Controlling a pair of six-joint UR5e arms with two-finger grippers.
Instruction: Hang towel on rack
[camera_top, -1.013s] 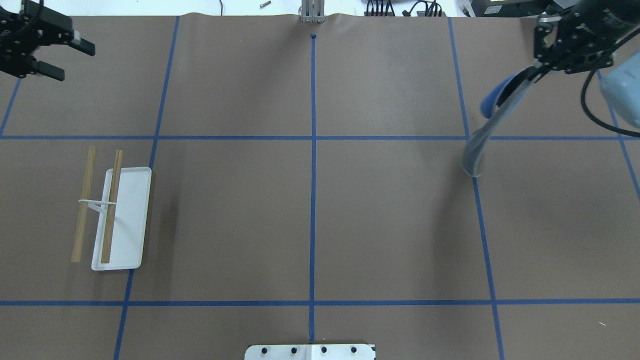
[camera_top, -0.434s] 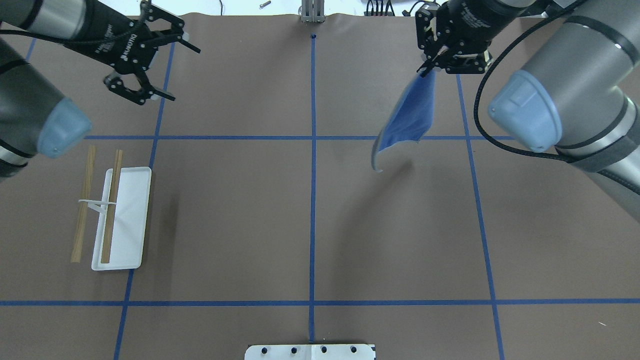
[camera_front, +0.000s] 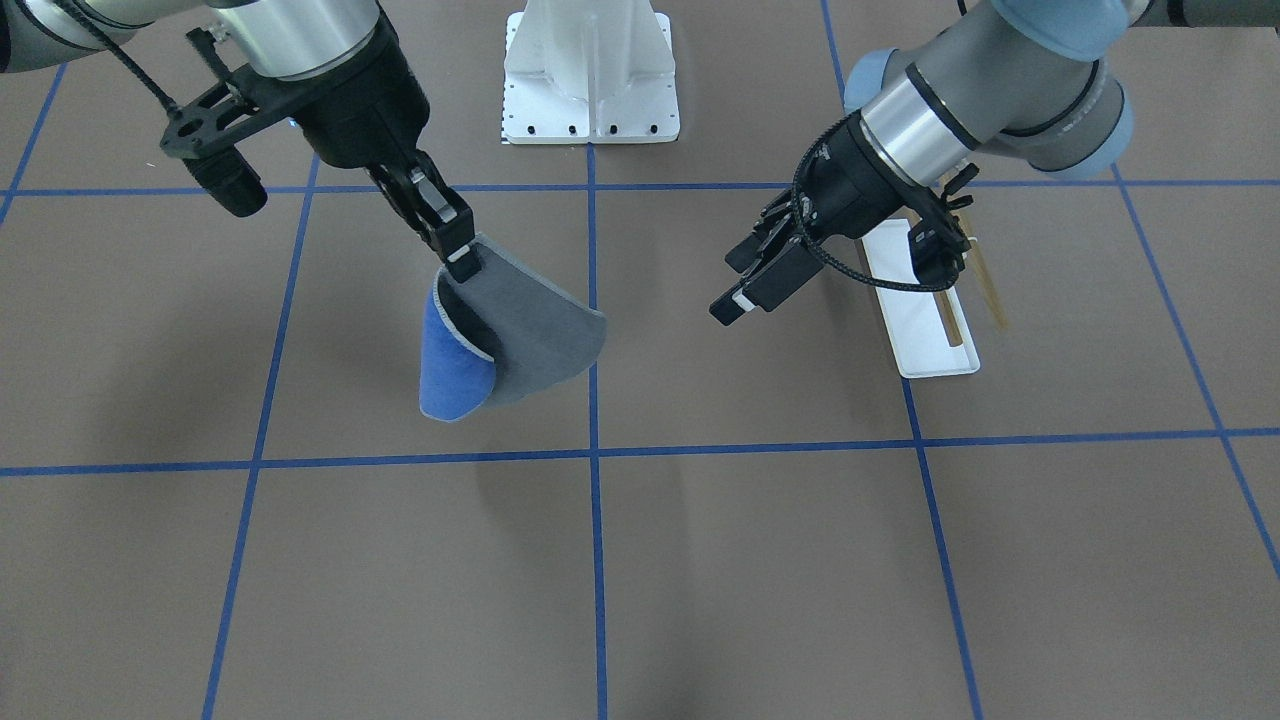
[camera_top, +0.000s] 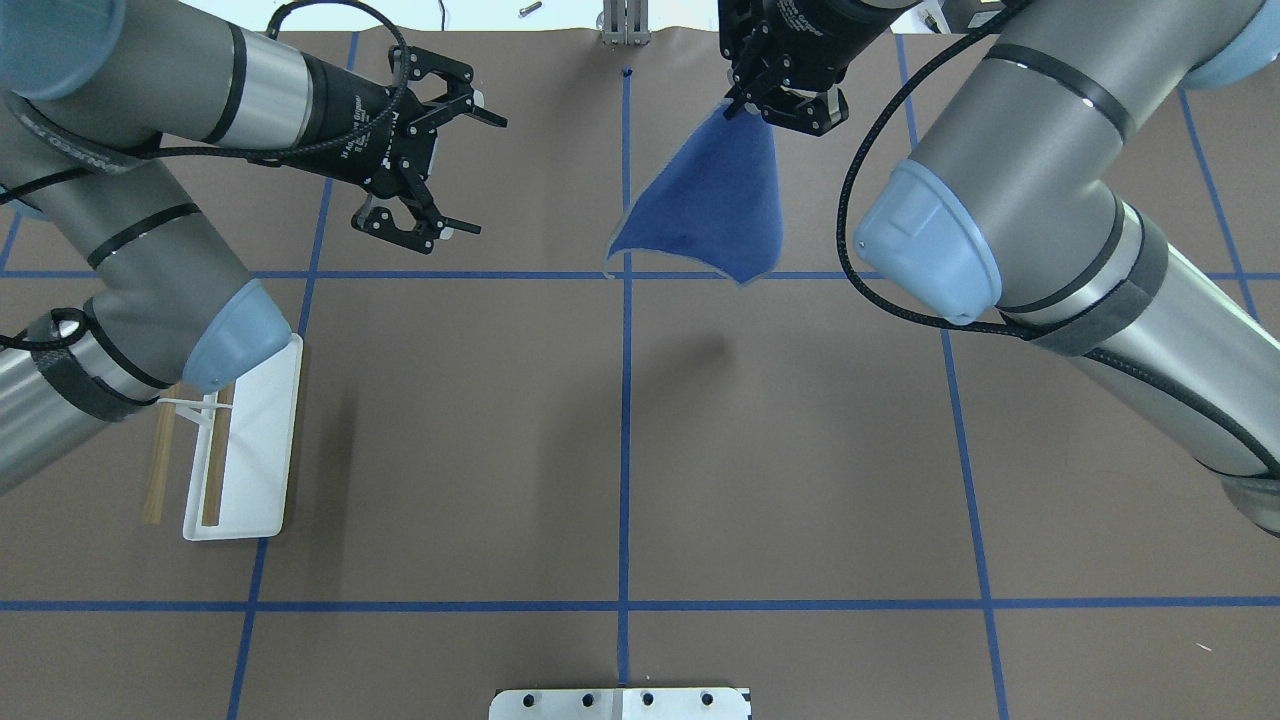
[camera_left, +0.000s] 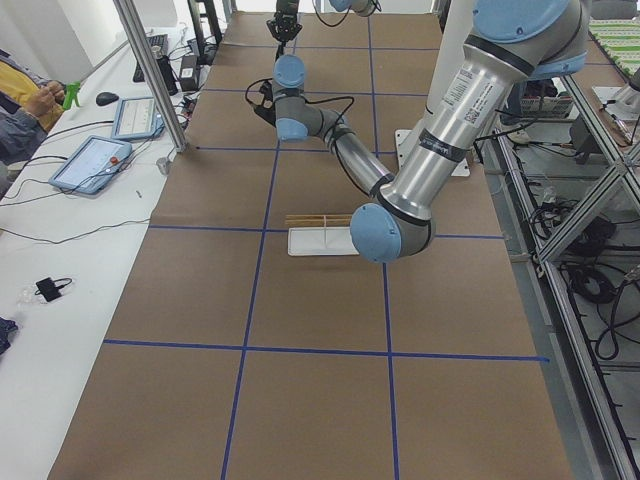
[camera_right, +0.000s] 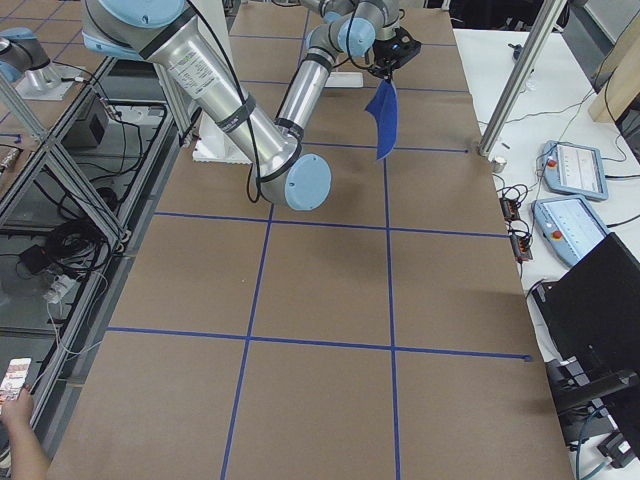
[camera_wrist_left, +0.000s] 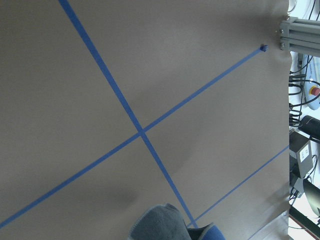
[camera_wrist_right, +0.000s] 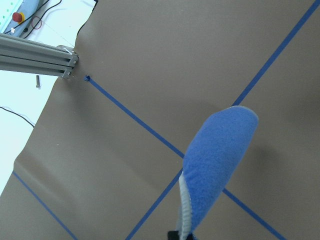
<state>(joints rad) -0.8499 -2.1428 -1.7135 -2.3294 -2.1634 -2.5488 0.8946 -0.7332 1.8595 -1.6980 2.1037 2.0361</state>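
Overhead exterior, right end effector (camera_top: 748, 108) pinching towel (camera_top: 712, 205)

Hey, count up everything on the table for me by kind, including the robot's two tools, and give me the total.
towel: 1
rack: 1
white pedestal: 1
tools: 2, the left tool open and empty, and the right tool shut on the towel
Total: 5
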